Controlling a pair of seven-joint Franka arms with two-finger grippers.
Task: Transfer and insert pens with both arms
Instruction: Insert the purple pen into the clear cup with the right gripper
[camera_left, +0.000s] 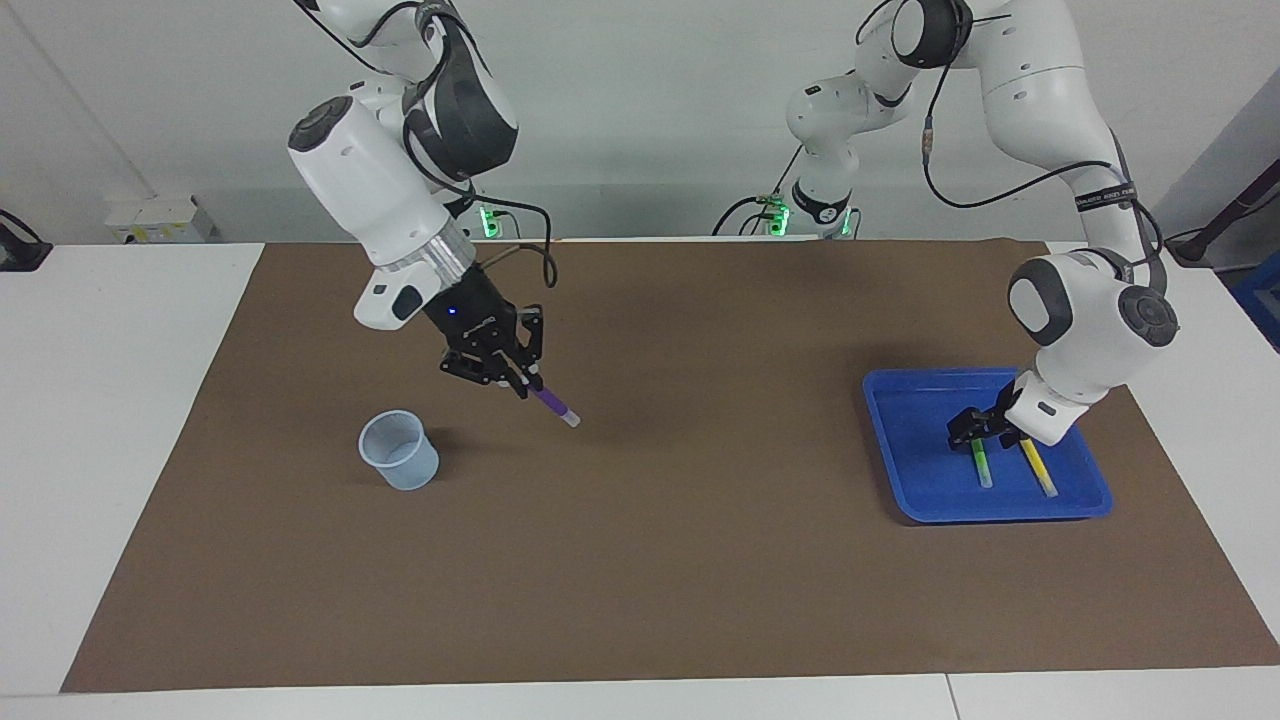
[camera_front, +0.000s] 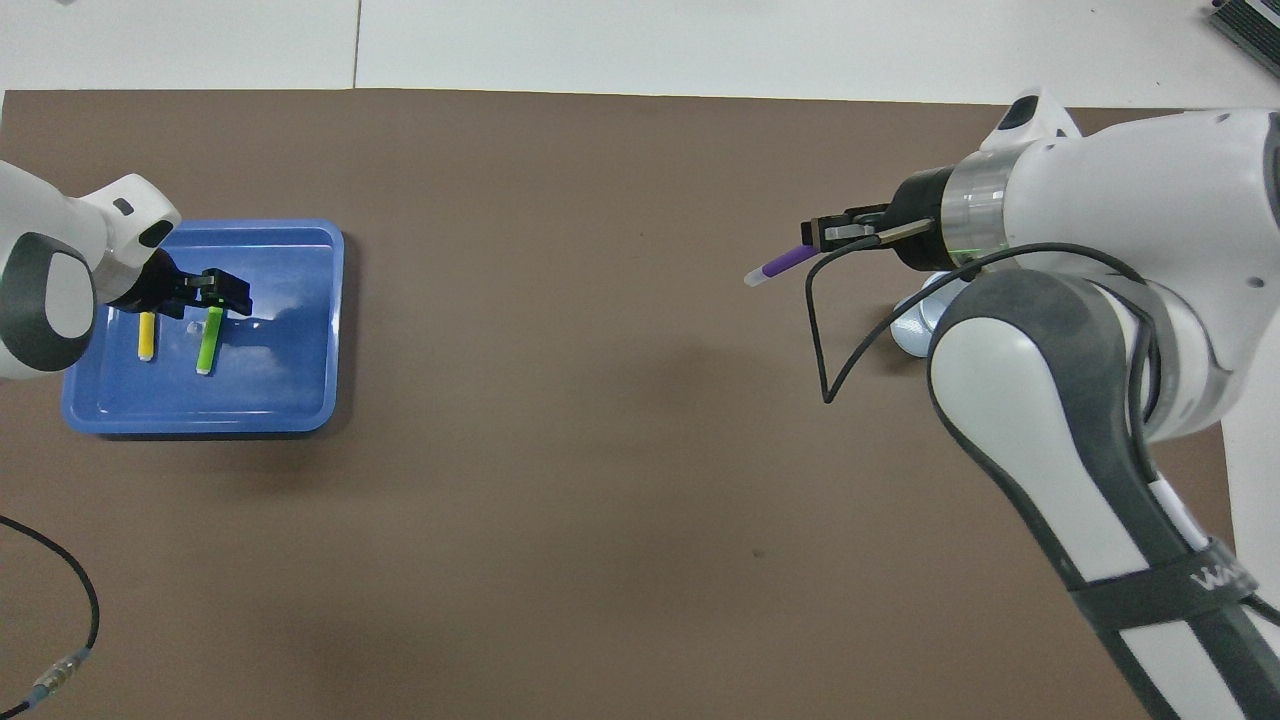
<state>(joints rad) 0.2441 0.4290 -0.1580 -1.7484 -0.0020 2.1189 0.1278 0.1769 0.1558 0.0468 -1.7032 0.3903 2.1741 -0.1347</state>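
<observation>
Brown mat (camera_left: 700, 580) on white table (camera_left: 120, 400), grey wall above. My right gripper (camera_left: 520, 385) clamped the purple pen (camera_left: 552, 405) above the mat beside the cup (camera_left: 398, 450). My left gripper (camera_left: 985, 430), fingers apart, hung over the green pen (camera_left: 982, 465); yellow pen (camera_left: 1038, 468) alongside in the blue tray (camera_left: 920, 480).

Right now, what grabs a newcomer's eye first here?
The right claw, shut on the purple pen, hangs over the brown mat beside the pale cup. At the left arm's end of the table, the left claw sits low in the blue tray, right over the green pen, with the yellow pen lying beside it.
</observation>
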